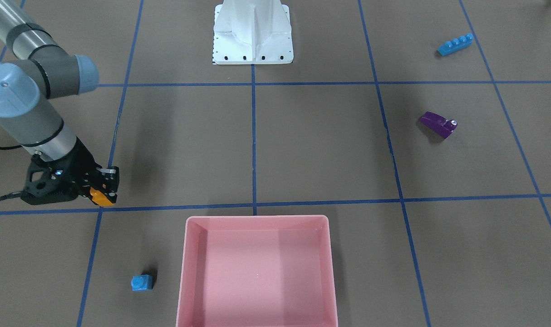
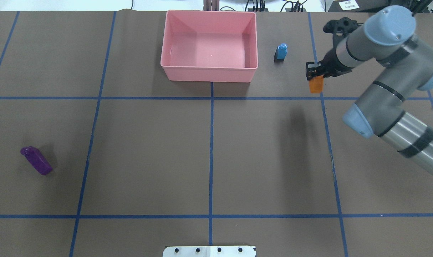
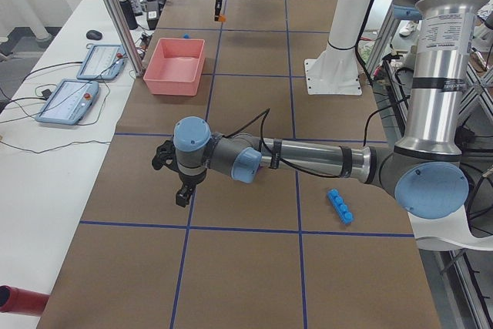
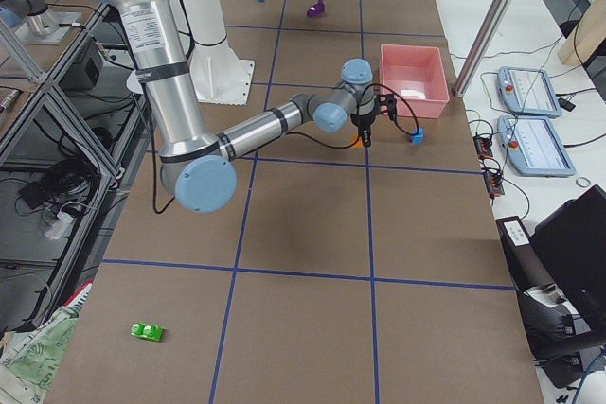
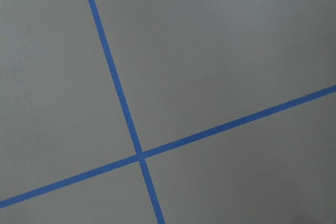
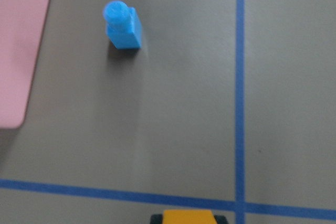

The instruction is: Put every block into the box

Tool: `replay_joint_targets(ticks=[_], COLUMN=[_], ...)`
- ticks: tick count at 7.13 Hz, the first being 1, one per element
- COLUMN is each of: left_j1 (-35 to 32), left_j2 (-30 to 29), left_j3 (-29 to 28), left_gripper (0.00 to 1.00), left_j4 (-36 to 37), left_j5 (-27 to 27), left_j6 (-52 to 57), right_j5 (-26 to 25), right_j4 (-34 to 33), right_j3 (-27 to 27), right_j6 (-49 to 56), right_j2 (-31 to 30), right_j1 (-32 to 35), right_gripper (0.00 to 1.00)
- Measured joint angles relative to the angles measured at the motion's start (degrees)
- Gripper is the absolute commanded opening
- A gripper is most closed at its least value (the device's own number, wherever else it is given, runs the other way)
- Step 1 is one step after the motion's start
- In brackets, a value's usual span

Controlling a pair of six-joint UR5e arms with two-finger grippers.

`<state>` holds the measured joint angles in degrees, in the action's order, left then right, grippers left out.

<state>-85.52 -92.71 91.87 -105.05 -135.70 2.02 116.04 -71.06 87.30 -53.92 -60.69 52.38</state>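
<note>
- One brick, the orange block [image 2: 315, 85], was clamped in the right tool [image 2: 314, 74], hanging below the fingers and apparently clear of the desk [image 2: 209, 153].
- The box [image 2: 209, 74] lay empty to the robot's left of that tool and slightly farther out. The tiny blue cube [image 2: 281, 51] stood between them, near the box wall.
- The right arm was the nearer, stretched forward with its wrist pointing down.
- The left tool [image 3: 182, 190] hung over the desk, well apart from the box. It was empty, but whether it was open or closed could not be told.
</note>
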Motion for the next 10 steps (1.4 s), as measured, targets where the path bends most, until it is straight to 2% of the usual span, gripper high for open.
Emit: replay_joint_targets(ticks=[3, 5, 7, 8, 9, 10], left_j1=[0.06, 0.08, 0.09, 0.09, 0.09, 0.09], left_j2=[0.15, 0.14, 0.14, 0.14, 0.13, 0.13], left_j3=[0.06, 0.09, 0.06, 0.02, 0.03, 0.07], left_gripper=[1.0, 1.0, 1.0, 1.0, 1.0, 1.0], left_j4=[-0.03, -0.06, -0.46, -0.65, -0.75, -0.83], left_j5=[0.0, -0.06, -0.07, -0.04, -0.03, -0.06], left_j6=[0.0, 0.0, 0.0, 0.0, 0.0, -0.08], right_j5=[-0.87, -3.91, -7.19, -9.37, -10.86, -11.5], right_j4=[-3.8, -5.52, -2.6, 0.03, 1.71, 2.28], right_j3=[-17.05, -28.16, -38.07, -41.14, -42.8, -43.4], right_j6=[-4.22, -5.25, -5.88, -6.96, -8.24, -9.51], right_j2=[20.68, 31.11, 37.83, 38.76, 39.1, 39.15], right_j1=[1.36, 1.15, -1.05, -2.53, -3.68, -4.53], right_gripper=[0.0, 0.0, 0.0, 0.24, 0.99, 0.99])
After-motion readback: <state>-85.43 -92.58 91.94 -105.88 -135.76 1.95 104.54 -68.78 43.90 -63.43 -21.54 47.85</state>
